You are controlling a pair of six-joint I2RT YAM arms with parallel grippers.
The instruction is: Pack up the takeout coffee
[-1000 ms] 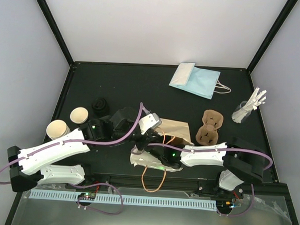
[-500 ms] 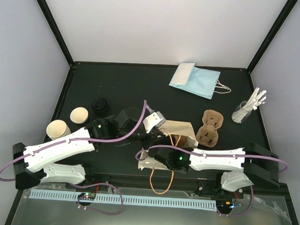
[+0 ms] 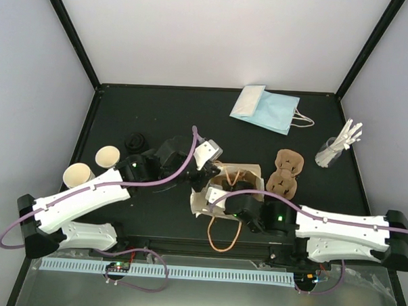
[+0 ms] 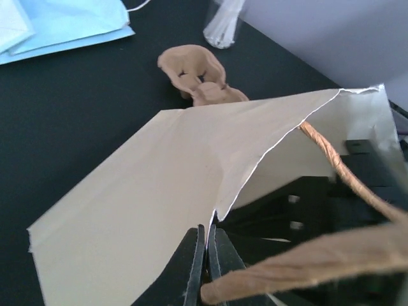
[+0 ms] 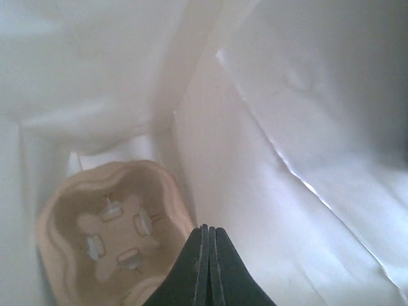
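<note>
On black table (image 3: 192, 118), white walls (image 3: 216, 38): two lidless cups (image 3: 108, 155), one tan bag (image 3: 249, 174), one blue bag (image 3: 270, 110). Its rim pinched by left gripper (image 4: 205, 234); right gripper (image 5: 205, 229) closed, empty, inside. Where the takeout coffee sits cannot be told.

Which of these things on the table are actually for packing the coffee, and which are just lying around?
For the job: tan paper bag, pinched by the left claw; pulp cup carrier inside it; black-lidded coffee cup, partly hidden.
Lying about: blue paper bag; spare pulp carrier; two lidless cream cups; glass of white utensils.
</note>
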